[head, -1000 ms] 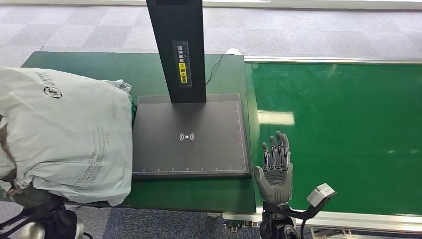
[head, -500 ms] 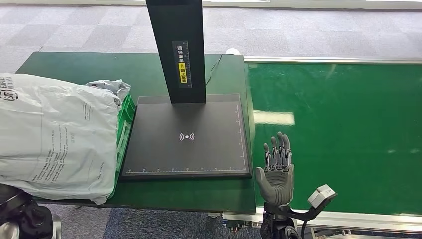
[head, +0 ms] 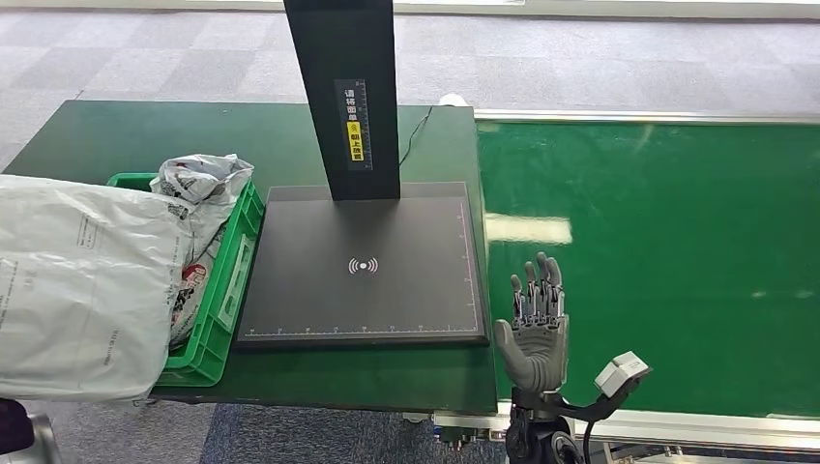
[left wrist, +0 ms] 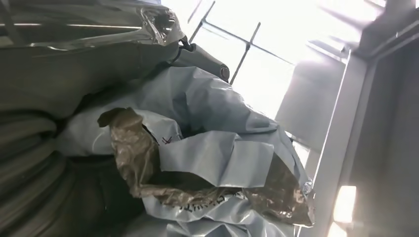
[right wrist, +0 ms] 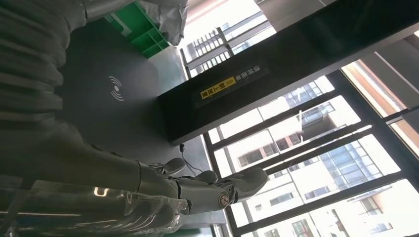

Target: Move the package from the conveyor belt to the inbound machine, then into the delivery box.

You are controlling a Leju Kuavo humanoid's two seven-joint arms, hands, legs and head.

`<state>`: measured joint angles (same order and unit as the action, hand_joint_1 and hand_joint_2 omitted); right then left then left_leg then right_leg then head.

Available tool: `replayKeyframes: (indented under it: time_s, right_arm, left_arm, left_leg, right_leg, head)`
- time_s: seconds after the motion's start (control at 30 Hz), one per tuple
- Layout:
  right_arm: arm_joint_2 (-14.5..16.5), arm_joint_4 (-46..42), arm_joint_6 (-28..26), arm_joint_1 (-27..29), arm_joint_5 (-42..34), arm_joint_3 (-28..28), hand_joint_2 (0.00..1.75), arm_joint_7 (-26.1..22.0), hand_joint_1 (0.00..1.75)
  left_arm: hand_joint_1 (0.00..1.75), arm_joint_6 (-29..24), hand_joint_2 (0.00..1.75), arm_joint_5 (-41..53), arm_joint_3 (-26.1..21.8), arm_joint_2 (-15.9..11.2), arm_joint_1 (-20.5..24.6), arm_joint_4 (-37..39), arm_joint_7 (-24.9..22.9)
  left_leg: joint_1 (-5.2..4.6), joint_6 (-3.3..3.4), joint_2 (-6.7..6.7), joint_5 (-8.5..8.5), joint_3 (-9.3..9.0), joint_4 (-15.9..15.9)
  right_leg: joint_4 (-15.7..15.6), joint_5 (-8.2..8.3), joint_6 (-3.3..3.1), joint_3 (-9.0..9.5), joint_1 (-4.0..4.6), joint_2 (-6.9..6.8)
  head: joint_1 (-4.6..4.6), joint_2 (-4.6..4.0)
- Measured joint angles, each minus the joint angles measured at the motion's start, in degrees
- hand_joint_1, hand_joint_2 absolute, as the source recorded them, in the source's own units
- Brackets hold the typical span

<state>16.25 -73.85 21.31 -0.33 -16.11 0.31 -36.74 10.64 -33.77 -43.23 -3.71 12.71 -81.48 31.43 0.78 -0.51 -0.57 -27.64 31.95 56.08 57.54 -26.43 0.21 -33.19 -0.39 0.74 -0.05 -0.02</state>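
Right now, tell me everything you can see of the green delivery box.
The green delivery box is a plastic crate with slotted walls, standing upright on the dark green table left of the black scanner plate. A crumpled grey bag lies inside it. The large white package covers its left part and hangs over its front edge.

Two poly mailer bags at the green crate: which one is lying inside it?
The smaller crumpled grey printed bag lies in the green crate; the large white mailer bag overhangs its near-left side.
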Motion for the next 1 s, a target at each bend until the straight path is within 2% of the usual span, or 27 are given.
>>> replayKeyframes:
  time_s: [0.13, 0.27, 0.8, 1.0]
  right_arm:
    - [0.03, 0.40, 0.15, -0.36, 0.19, -0.27, 1.75, 0.17, 0.00]
    - [0.11, 0.64, 0.15, -0.75, 0.37, -0.52, 1.75, 0.49, 0.00]
    - [0.33, 0.95, 0.26, -1.06, 0.67, -1.34, 1.75, 0.62, 0.00]
    - [0.44, 1.21, 0.26, -1.16, 1.09, -1.55, 1.75, 0.87, 0.00]
  left_arm:
    - [1.75, 0.40, 1.75, -1.80, -3.75, -4.30, 2.32, 5.03, -1.80]
    - [1.75, 0.77, 1.75, -1.84, -6.34, -6.40, 4.47, 7.78, -3.09]
    - [1.75, 0.20, 1.75, -0.32, -7.76, -7.56, 7.73, 10.21, -3.37]
    - [1.75, -5.02, 1.75, 6.59, -5.18, -7.78, 12.89, 8.42, -4.19]
  left_leg:
    - [0.01, 0.00, 0.00, 0.00, -0.01, 0.00]
    - [0.02, 0.00, -0.02, 0.01, 0.00, 0.00]
    - [0.01, -0.01, -0.03, 0.01, -0.01, 0.01]
    - [0.01, 0.00, -0.06, 0.06, -0.04, 0.03]
  right_leg:
    - [0.00, -0.01, -0.01, -0.03, 0.02, 0.00]
    - [0.00, -0.02, -0.03, 0.00, 0.02, -0.03]
    - [0.00, -0.02, -0.03, -0.02, 0.02, -0.03]
    - [0.00, 0.01, -0.03, 0.03, 0.02, -0.05]
  head:
    - [-0.02, 0.00]
    - [0.00, 0.00]
    - [0.01, 0.00]
    - [0.02, 0.00]
